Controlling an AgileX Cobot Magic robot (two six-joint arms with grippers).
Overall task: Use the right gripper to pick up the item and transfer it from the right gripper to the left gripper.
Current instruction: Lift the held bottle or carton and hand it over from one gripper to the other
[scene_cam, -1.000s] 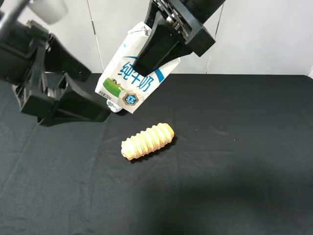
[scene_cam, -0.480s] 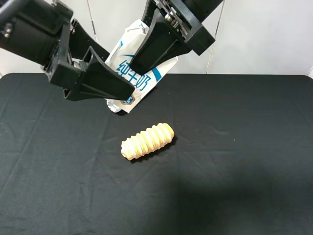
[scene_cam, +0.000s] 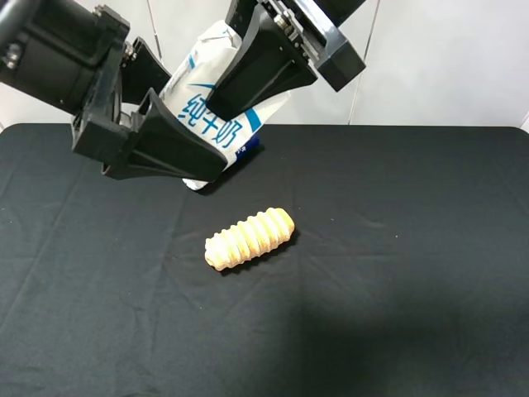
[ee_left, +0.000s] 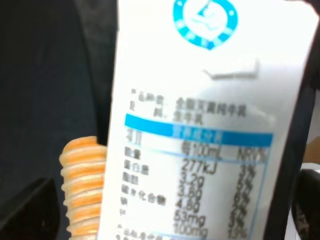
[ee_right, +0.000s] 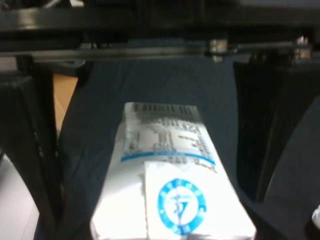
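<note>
The milk carton (scene_cam: 211, 116), white with blue lettering, hangs tilted above the back of the table. My right gripper (scene_cam: 227, 95) reaches down from the top and is shut on the carton's upper half. My left gripper (scene_cam: 202, 124) comes in from the left, and its fingers straddle the carton's lower half, with one wedge finger (scene_cam: 173, 149) in front of the base. In the left wrist view the carton's nutrition panel (ee_left: 200, 125) fills the frame, with a gap beside it. In the right wrist view the carton (ee_right: 170, 165) lies between black fingers.
A ridged orange-tan roll (scene_cam: 250, 238) lies on the black cloth (scene_cam: 397, 248) below the carton; it also shows in the left wrist view (ee_left: 82, 185). A small white object (scene_cam: 193, 180) peeks out under the carton's base. A white wall stands behind the table.
My left gripper rose from the lower left and moved right onto the carton's base. The right gripper shifted the carton slightly up and left. The roll has not moved.
</note>
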